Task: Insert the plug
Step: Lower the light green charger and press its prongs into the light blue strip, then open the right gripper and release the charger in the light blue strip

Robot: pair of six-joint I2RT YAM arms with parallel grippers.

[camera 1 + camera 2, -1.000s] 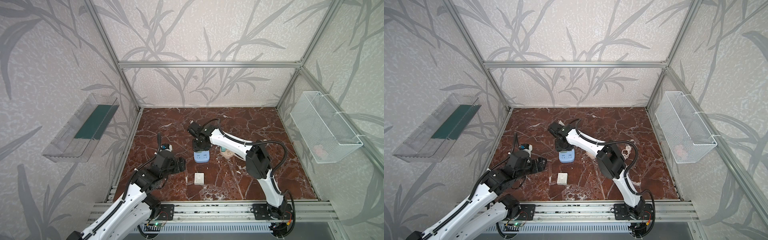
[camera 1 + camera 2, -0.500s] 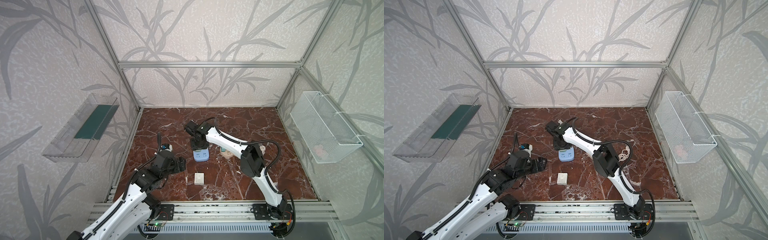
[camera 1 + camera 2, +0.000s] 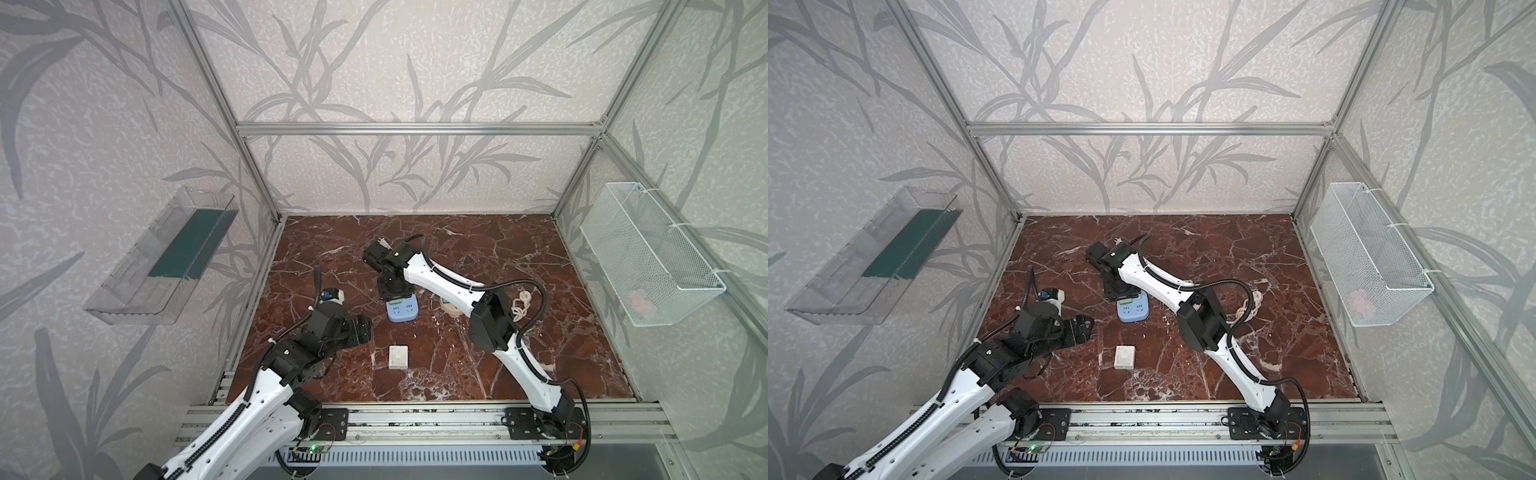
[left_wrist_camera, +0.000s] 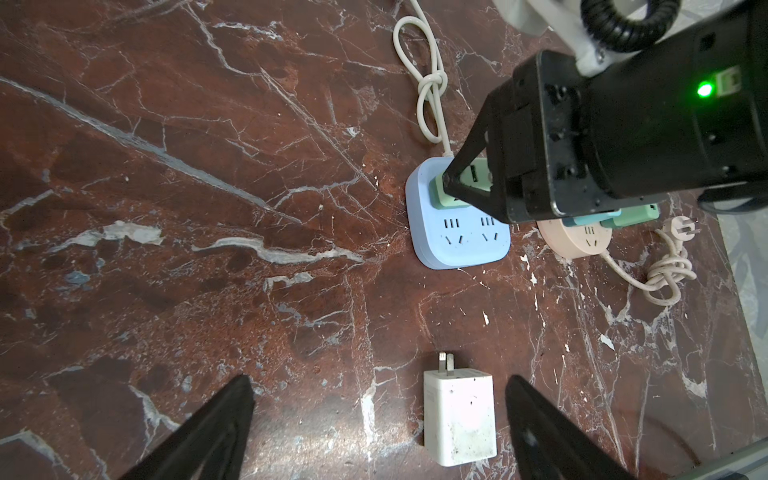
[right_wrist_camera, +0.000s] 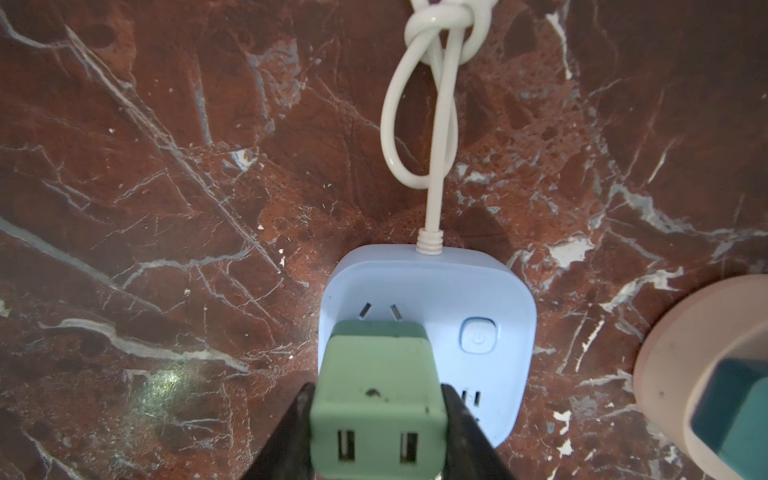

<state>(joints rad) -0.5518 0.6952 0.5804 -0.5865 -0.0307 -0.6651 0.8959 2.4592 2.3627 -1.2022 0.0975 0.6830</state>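
Over the last second the right arm [image 3: 440, 282] has swung its elbow leftward; the left gripper [image 4: 378, 384] has not stirred, jaws wide apart above the charger [image 4: 459, 415] (touching nothing). Rightward, the plug [image 5: 374, 361] stands on the strip [image 5: 478, 282], clamped in the right gripper [image 5: 377, 401], its pins hidden. A push off-square could jam them or skid the unheld strip toward the pink socket [image 4: 582, 245]; retreating still clamped could pull it out.

Looks like a robotics lab test cell: boxed in by aluminium framing [image 3: 415, 129] and leaf-patterned panels [image 3: 415, 62], floored with a marble-look bench [image 3: 478, 249], two white arms [image 3: 438, 281] bolted to a near rail [image 3: 415, 419], wire basket [image 3: 648, 257] right, clear tray [image 3: 162, 257] left.
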